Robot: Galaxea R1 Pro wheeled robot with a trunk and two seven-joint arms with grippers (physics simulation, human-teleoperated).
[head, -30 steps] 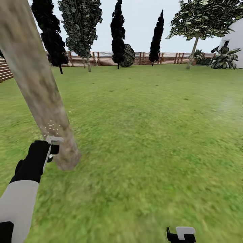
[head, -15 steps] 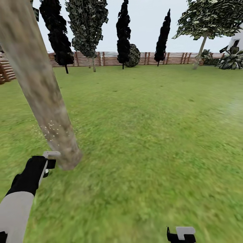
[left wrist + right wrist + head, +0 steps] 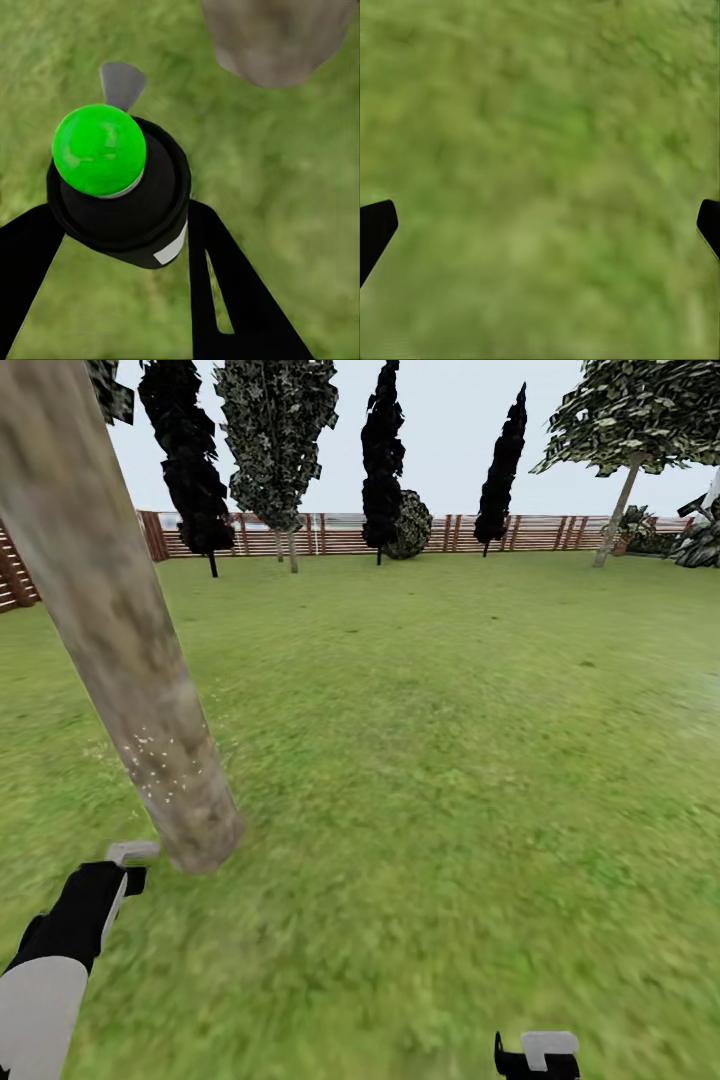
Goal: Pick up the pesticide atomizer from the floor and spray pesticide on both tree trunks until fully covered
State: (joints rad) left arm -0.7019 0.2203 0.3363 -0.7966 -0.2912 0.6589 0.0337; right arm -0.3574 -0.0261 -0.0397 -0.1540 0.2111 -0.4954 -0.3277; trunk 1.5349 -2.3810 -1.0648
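Lower now, left arm (image 3: 70,920) below trunk (image 3: 130,660).

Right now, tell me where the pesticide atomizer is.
The pesticide atomizer sits clamped between the left gripper fingers, low on the head view's left side, just beside the base of the near tree trunk above the lawn.

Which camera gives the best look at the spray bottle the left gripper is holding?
The left wrist view: the pesticide atomizer sits large between the left gripper's black fingers, a green cap facing the camera, lawn and the tree trunk's base beyond. In the head view it can hardly be made out at the arm's end. The right wrist view looks at lawn.
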